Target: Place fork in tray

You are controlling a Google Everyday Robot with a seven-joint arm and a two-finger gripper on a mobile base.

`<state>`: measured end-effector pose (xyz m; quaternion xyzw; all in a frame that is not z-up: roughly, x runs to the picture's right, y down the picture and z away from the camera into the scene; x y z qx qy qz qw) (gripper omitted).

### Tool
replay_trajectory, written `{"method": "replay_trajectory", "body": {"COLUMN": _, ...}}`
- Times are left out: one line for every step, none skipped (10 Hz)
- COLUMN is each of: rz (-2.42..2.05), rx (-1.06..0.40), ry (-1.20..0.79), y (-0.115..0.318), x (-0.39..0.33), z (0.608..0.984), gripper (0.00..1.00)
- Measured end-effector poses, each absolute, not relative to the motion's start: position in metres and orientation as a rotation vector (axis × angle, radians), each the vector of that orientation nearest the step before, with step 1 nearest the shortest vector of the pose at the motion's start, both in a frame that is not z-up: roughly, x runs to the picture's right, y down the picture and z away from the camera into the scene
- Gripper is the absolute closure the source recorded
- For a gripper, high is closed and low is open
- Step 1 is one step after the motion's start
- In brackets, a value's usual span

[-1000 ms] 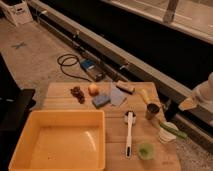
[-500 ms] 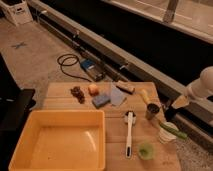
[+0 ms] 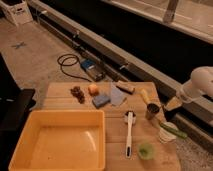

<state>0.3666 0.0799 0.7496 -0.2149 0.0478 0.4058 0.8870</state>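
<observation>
The tray (image 3: 102,131) is a large yellow-orange tub on the front left of the wooden table, and nothing shows inside it. I cannot make out the slim tan fork anywhere. The white arm (image 3: 200,82) reaches in from the right. My gripper (image 3: 171,107) hangs at the table's right edge, just right of a dark cup (image 3: 151,111) and above a green-handled utensil (image 3: 173,131). A white long-handled brush (image 3: 129,133) lies right of the tray.
On the wooden table (image 3: 60,92) lie a dark brown lump (image 3: 77,93), an orange block (image 3: 93,89), a blue sponge (image 3: 100,100), a grey cloth (image 3: 118,95), a yellowish item (image 3: 145,96) and a small green cup (image 3: 145,150). A cable and blue device (image 3: 89,66) lie on the floor behind.
The arm has moved left, bringing the gripper from beyond the table's right edge to just beside the dark cup. Nothing on the table has moved.
</observation>
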Motion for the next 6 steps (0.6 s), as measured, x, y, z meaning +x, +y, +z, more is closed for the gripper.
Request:
{"method": "replay_trajectory", "body": {"rz": 0.837, "rx": -0.461, "ry": 0.098, "y": 0.084, "x": 0.362, "z": 0.756, "gripper": 0.33}}
{"method": "replay_trajectory", "body": {"rz": 0.828, "rx": -0.474, "ry": 0.086, "y": 0.086, "x": 0.357, "z": 0.761, "gripper": 0.33}}
{"method": "replay_trajectory", "body": {"rz": 0.821, "rx": -0.478, "ry": 0.078, "y": 0.088, "x": 0.355, "z": 0.763, "gripper": 0.33}}
{"method": "replay_trajectory", "body": {"rz": 0.816, "rx": -0.481, "ry": 0.066, "y": 0.088, "x": 0.354, "z": 0.766, "gripper": 0.33}}
{"method": "replay_trajectory", "body": {"rz": 0.808, "rx": -0.481, "ry": 0.053, "y": 0.087, "x": 0.351, "z": 0.77, "gripper": 0.33}}
{"method": "replay_trajectory", "body": {"rz": 0.807, "rx": -0.477, "ry": 0.046, "y": 0.085, "x": 0.349, "z": 0.774, "gripper": 0.33}}
